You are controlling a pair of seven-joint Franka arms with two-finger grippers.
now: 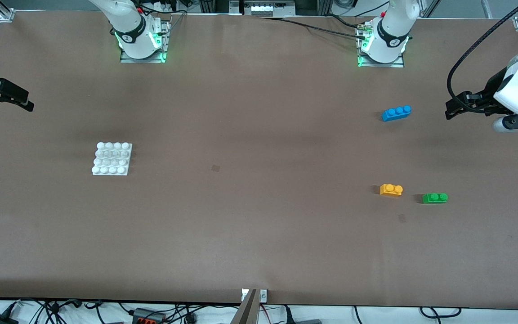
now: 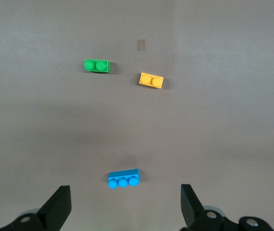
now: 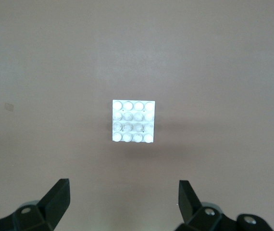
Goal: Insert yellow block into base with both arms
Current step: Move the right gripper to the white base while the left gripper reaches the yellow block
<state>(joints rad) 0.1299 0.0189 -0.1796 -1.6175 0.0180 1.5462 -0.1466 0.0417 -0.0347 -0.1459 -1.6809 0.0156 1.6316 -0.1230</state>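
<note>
Risk of grabbing the green two-stud brick [image 1: 435,198] just beside the small orange-yellow two-stud plastic block [image 1: 391,190], with left gripper [image 1: 453,108] and right gripper [image 1: 24,100] both wide, empty, high above the table ends, flat white studded plastic base [image 1: 112,159] untouched.

White arms [image 1: 517,85] — black joint bands, black cables, green-lit bases.

**No readable text in view**

No words, labels, brand names or numbers can be read anywhere in these views. Each arm base [image 1: 140,38] carries a small round emblem on its black band, but it is too small to make out. The bricks, the white plate and the table [image 1: 259,234] carry no print.
</note>
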